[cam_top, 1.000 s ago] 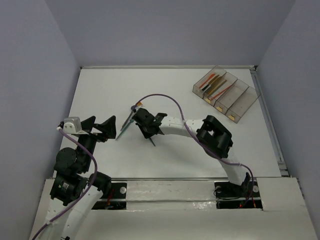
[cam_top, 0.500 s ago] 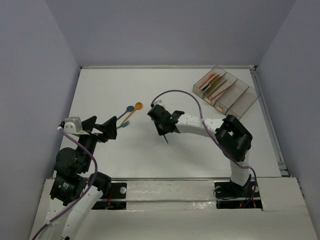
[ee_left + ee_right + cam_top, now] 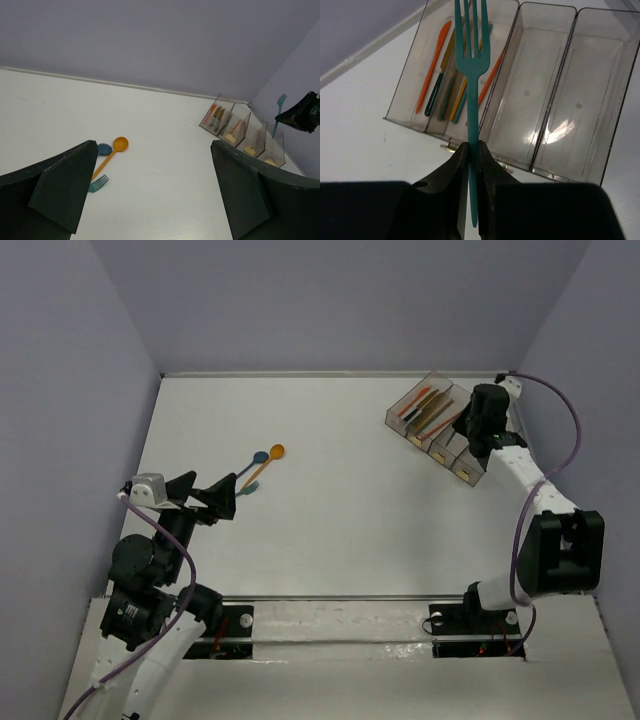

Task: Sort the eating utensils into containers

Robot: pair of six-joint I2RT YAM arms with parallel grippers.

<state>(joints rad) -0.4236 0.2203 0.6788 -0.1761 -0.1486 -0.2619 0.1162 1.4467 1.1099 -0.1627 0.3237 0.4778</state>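
My right gripper (image 3: 474,150) is shut on the handle of a teal fork (image 3: 472,65), tines pointing away, held above the row of smoky-clear containers (image 3: 520,100). The two left bins hold orange, yellow and dark utensils (image 3: 440,75); the two right bins look bare. From above, the right gripper (image 3: 480,418) hangs over the containers (image 3: 490,445) at the back right. An orange spoon (image 3: 270,459), a blue spoon (image 3: 259,457) and another teal fork (image 3: 246,490) lie at centre left. My left gripper (image 3: 205,498) stands open just left of them, with nothing in it.
A raised white rail (image 3: 535,480) runs along the table's right edge beside the containers. Grey walls close in the back and both sides. In the left wrist view the spoons (image 3: 112,151) and fork (image 3: 98,183) lie by the left finger (image 3: 65,190).
The right arm has swung from the middle of the table, by the spoons, to the back right with the teal fork in its grip. The left arm has not moved.
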